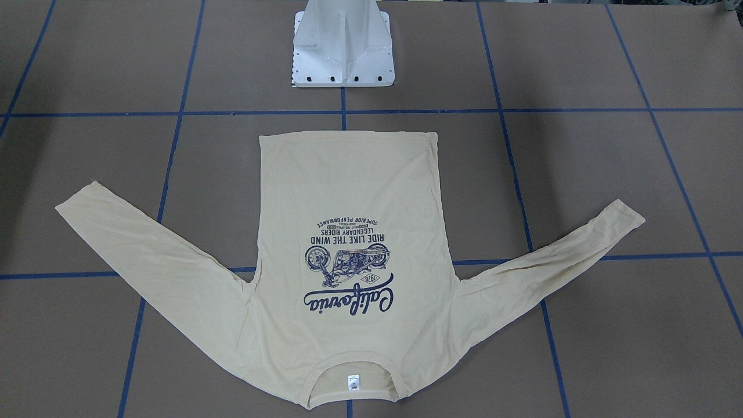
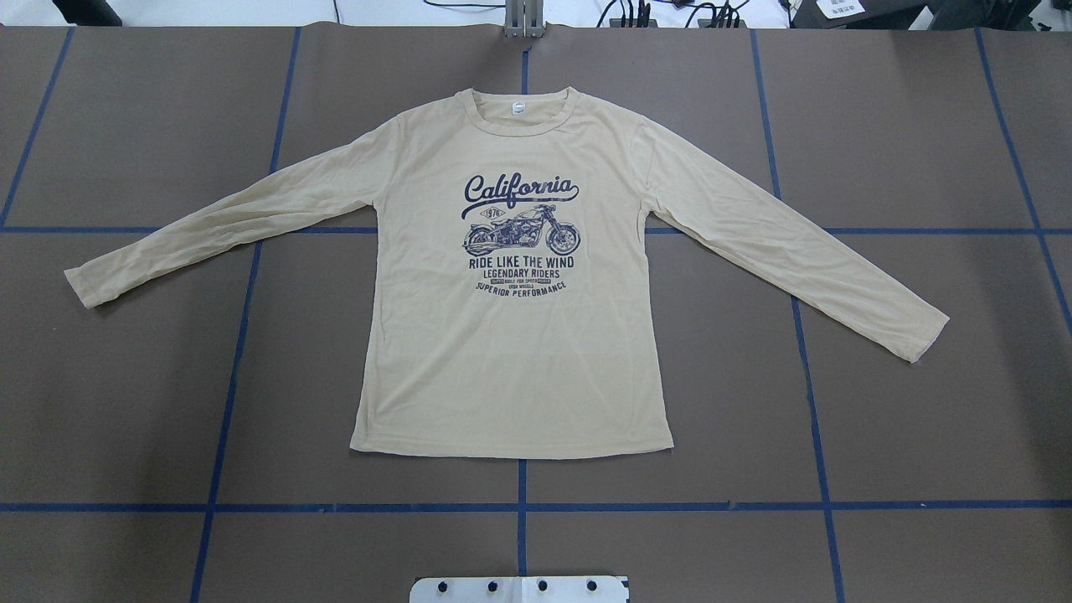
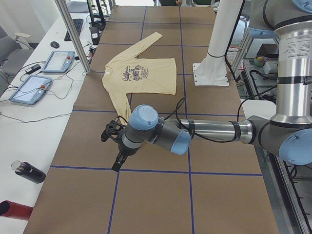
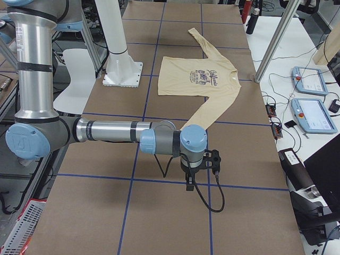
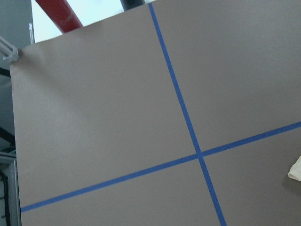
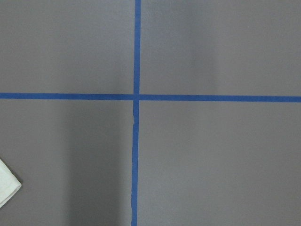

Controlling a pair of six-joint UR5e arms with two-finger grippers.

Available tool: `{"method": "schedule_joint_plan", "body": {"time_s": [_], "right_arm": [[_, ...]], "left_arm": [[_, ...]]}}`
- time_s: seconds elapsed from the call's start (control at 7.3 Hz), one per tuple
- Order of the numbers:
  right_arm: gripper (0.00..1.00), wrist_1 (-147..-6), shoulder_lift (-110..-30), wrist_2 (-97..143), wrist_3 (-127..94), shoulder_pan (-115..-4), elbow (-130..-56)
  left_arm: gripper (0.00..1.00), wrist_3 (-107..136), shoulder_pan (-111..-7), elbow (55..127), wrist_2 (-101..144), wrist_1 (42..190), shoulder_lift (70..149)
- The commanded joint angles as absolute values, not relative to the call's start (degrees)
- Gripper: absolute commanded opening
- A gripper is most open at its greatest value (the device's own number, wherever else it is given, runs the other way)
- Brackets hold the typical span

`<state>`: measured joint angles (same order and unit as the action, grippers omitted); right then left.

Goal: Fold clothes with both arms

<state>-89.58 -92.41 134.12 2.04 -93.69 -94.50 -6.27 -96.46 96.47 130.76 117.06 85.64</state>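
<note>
Surface: brown table [image 2: 126, 402] marked into squares by blue tape lines [image 2: 521, 507]. The white base pedestal [image 1: 342, 46] stands at the middle of the robot-side edge. A side bench along the operators' edge carries two teach pendants [image 3: 58, 61] and a dark bottle [image 3: 29, 171].

We note the T-shirt [image 2: 511, 360] lying flat and face up at the middle of the table. Its collar points to the operators' edge and its hem to the robot-side edge. The navy motorcycle print [image 2: 521, 234] is fully exposed, and the small white neck label [image 2: 519, 107] shows inside the collar. Both sleeves are spread out and angled back toward the robot-side edge. The left cuff [image 2: 84, 285] reaches toward the table's left end and the right cuff [image 2: 925, 335] toward its right end. We see no fold in the shirt.

The left arm [image 3: 204, 131] stretches high over the table's left end. The left gripper [image 3: 116, 165] points down above bare surface just beyond the left cuff. Its wrist view shows a tape crossing and a scrap of cuff at the frame edge.

The right arm [image 4: 106, 130] mirrors this at the right end, with the right gripper [image 4: 189, 183] near the right cuff.

For both grippers, we cannot tell how far the fingers are spread. Neither appears to have hold of fabric.
</note>
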Motion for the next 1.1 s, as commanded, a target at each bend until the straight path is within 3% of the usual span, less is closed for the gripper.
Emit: {"method": "schedule_joint_plan", "body": {"time_s": [0.0,0.96], "right_arm": [[1.00,-78.03,-92.37,134.12,1.76,-93.69,-94.57],[0.98,-54.60,-92.82,141.91,-17.88,-91.86,-95.45]], "left_arm": [[1.00,-6.76,-96.59,95.72,130.96,128.64,83.34],[1.00,7.01,-96.68,97.72,131.31,142.10,86.84]]}}
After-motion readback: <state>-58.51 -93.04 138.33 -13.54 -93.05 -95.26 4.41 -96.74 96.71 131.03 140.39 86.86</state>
